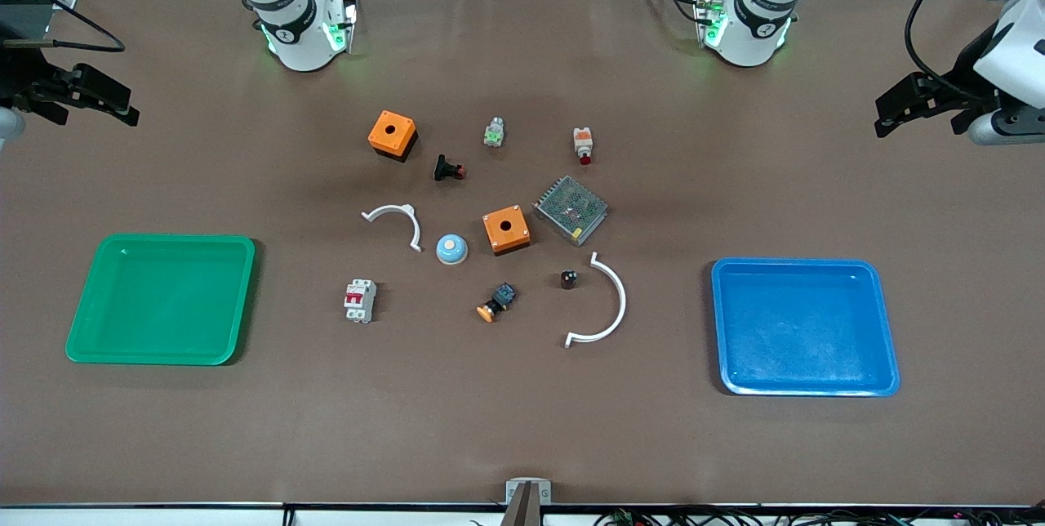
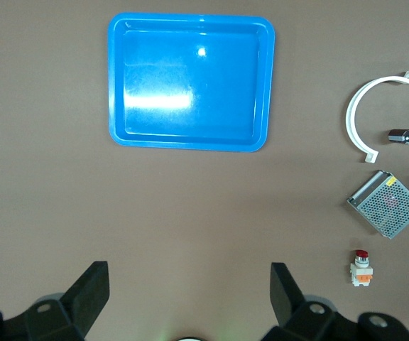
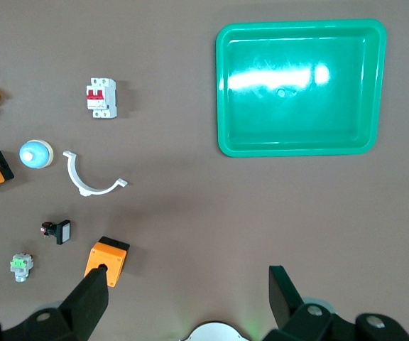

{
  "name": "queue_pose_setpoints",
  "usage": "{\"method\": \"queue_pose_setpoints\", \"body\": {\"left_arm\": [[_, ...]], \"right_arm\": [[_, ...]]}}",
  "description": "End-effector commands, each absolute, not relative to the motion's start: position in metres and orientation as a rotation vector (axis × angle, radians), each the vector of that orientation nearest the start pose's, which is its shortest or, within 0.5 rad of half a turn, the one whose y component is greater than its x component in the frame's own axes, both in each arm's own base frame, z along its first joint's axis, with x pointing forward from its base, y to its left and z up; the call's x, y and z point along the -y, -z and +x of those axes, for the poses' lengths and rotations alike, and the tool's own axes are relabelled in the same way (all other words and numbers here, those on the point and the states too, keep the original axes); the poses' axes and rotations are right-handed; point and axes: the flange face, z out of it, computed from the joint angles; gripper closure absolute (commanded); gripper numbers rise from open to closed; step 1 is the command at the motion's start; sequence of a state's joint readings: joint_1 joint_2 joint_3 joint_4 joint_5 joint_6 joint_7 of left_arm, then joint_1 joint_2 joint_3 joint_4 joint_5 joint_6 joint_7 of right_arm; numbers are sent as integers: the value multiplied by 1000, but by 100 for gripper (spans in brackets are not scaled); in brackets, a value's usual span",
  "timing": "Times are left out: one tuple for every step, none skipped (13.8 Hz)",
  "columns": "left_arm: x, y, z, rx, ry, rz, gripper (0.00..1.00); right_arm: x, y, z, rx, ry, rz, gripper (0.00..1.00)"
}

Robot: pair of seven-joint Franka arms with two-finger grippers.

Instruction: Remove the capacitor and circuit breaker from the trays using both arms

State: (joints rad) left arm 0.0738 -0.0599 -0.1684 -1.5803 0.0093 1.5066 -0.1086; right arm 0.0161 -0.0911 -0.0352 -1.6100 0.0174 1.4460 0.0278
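Observation:
The capacitor (image 1: 569,278), a tiny black stubby cylinder, stands on the table inside the curve of a large white arc; it also shows in the left wrist view (image 2: 402,136). The breaker (image 1: 360,300), a light-grey block with red levers, lies between the parts cluster and the green tray (image 1: 160,350); it also shows in the right wrist view (image 3: 101,98). My left gripper (image 1: 886,116) hangs open and empty high over the left arm's end of the table (image 2: 190,298). My right gripper (image 1: 122,105) hangs open and empty high over the right arm's end (image 3: 189,298).
A blue tray (image 1: 804,383) lies toward the left arm's end. Mid-table lie two orange boxes (image 1: 393,135) (image 1: 506,230), a mesh power supply (image 1: 571,209), two white arcs (image 1: 397,220) (image 1: 608,305), a blue dome (image 1: 451,248) and several push buttons (image 1: 496,302).

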Motion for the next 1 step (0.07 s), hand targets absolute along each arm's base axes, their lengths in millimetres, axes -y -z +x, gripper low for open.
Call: {"method": "queue_pose_setpoints", "body": {"left_arm": [[56,-654,527,-9,-14,-3131,0]], "right_arm": [[12,-651,506,-101,-48,-3124,0]]}}
